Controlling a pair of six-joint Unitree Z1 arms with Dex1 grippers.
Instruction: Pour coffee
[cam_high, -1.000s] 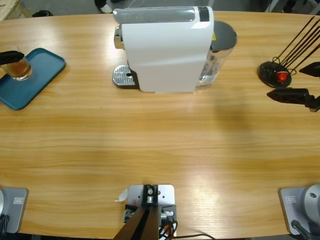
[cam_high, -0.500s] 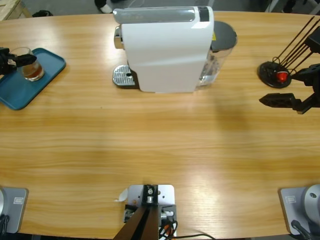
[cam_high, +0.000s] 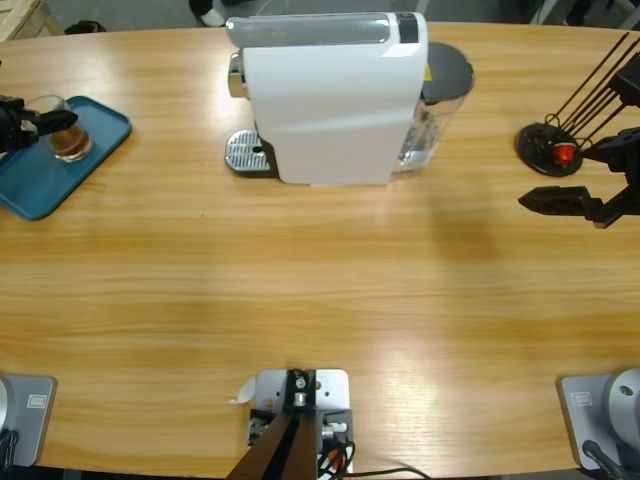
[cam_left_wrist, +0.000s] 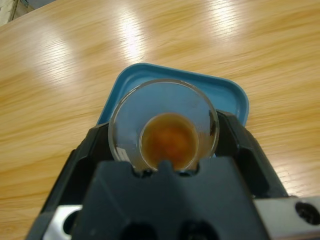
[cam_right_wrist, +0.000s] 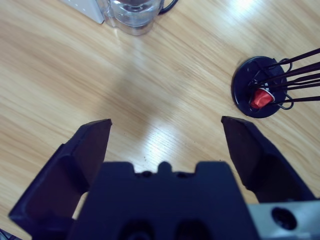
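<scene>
Here the left gripper (cam_high: 30, 124) pinches the upright tumbler (cam_high: 66, 138) of coffee (cam_left_wrist: 169, 141) over the blue tray (cam_high: 105, 135) at the frame's upper left, far nearer than the spread right gripper (cam_high: 568, 176).

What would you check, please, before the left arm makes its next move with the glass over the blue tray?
1. Left gripper around the glass tumbler: ok, a jaw on each side.
2. Jaws pressing the glass: cannot tell.
3. Coffee inside the glass: ok, a shallow layer at the bottom.
4. Glass over the blue tray: ok in both views; whether it rests on the tray, cannot tell.
5. Right gripper out of the way: ok, open over bare table near the capsule holder, far from the tray.
6. Coffee machine apart from the tray: ok.
</scene>
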